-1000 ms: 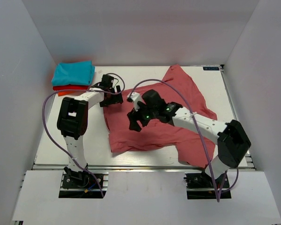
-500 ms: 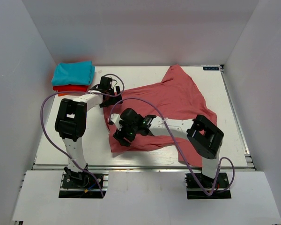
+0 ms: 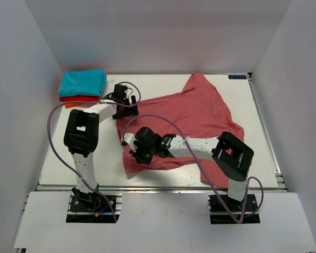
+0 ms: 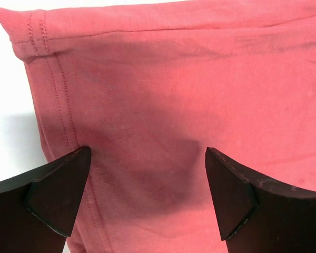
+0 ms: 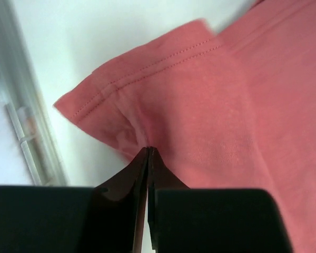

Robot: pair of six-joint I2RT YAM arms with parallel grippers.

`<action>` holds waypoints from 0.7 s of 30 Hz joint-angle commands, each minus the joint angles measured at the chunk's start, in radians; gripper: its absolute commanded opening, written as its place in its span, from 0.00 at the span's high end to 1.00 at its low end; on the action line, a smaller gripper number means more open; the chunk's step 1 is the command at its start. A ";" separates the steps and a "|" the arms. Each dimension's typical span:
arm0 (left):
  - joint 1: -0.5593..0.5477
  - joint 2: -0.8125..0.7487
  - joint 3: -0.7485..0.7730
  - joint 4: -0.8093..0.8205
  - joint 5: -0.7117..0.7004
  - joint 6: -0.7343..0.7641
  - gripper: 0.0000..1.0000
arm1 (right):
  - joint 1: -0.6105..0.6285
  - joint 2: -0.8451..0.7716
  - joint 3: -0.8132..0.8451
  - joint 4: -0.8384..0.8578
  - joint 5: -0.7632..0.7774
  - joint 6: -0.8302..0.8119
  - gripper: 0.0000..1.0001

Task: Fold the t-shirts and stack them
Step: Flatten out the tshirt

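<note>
Pink tee (image 3: 200, 113) lies spread on the tabletop (image 3: 102, 158). Our right claw (image 5: 148, 151) is closed, pinching its near-left hem corner; our left claw (image 4: 147, 153) gapes wide over its far-left corner, the hem running between them. Left of that corner, turquoise tee (image 3: 83, 81) tops red tee (image 3: 76, 99). The label (image 3: 237, 77) by its far-right edge we cannot read.

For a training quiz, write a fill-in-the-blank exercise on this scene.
The right tool is ___ on the hem of the large salmon-pink cloth t-shirt.
The left tool stands ___ over that shirt.
The folded turquoise cloth t-shirt lies ___ the folded orange-red cloth t-shirt.
Missing: shut; open; on top of.
</note>
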 commanded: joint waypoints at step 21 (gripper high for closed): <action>0.014 0.141 0.103 -0.047 0.018 0.031 0.00 | 0.033 -0.053 -0.025 0.120 0.118 0.152 1.00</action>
